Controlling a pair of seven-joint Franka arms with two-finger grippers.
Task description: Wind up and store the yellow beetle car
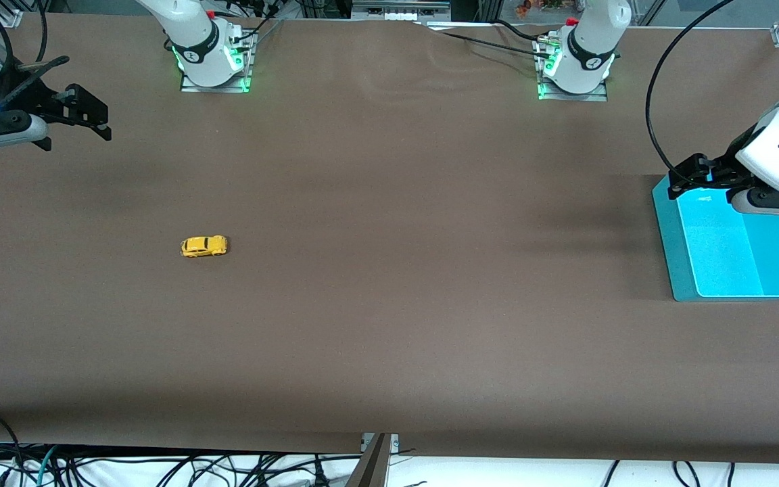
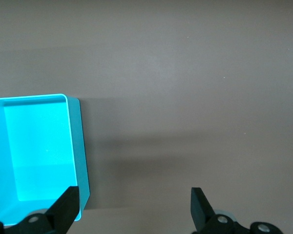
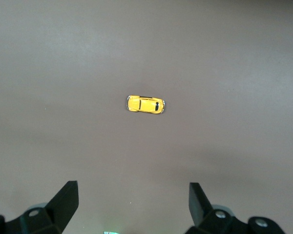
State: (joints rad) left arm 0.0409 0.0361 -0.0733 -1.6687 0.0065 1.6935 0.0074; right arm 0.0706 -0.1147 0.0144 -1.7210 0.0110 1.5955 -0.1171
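On the table [image 1: 389,325] sits an unmarked yellow beetle car [image 1: 203,246].

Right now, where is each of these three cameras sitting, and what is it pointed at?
Front view: high across the table, facing both arms' bases; shows the car, bin, both open grippers.
Left wrist view: on the left arm, looking down at the bin; left gripper shows.
Right wrist view: on the right arm, above the car; right gripper shows.
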